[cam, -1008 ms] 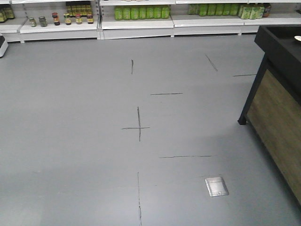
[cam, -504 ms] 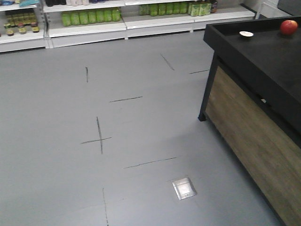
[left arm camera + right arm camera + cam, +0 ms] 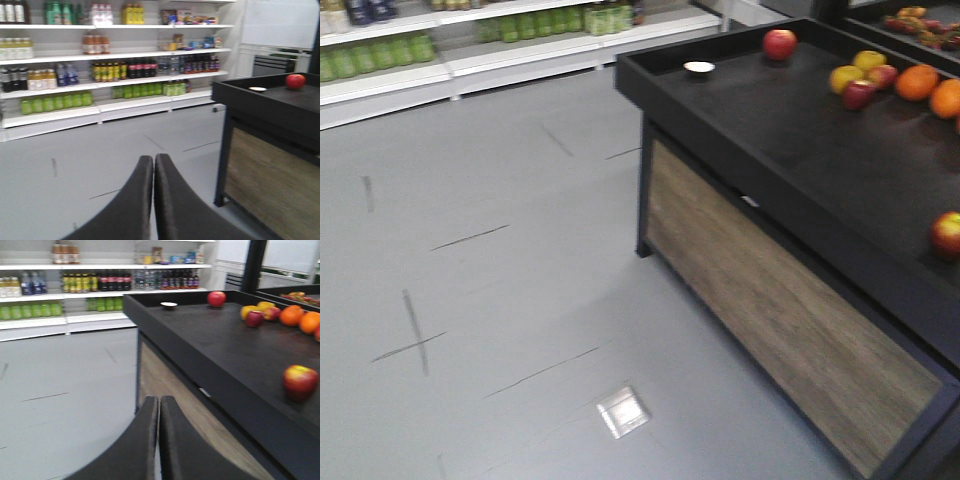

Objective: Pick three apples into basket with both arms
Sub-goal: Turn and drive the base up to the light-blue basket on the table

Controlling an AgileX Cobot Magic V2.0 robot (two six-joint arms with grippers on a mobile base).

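Observation:
Several red apples lie on the black display table (image 3: 740, 110): one at the far side (image 3: 779, 43), others in the fruit pile (image 3: 858, 94), one near the front right (image 3: 947, 233). The right wrist view shows the far apple (image 3: 216, 298), the pile apples (image 3: 255, 318) and the near apple (image 3: 300, 381). The left wrist view shows only the far apple (image 3: 295, 81). My left gripper (image 3: 153, 157) is shut and empty above the floor. My right gripper (image 3: 159, 399) is shut and empty by the table's corner. The basket is out of view.
Yellow apples (image 3: 845, 77) and oranges (image 3: 916, 82) lie at the table's back right. A small white dish (image 3: 699, 68) sits near the far corner. The table has wood side panels (image 3: 770, 300). Shelves of bottles (image 3: 100, 70) line the far wall. A metal floor plate (image 3: 623, 411) is set in the grey floor.
The front view has swung right. The black table has come from the right edge far into view, and more fruit on it now shows. The shelves slid left.

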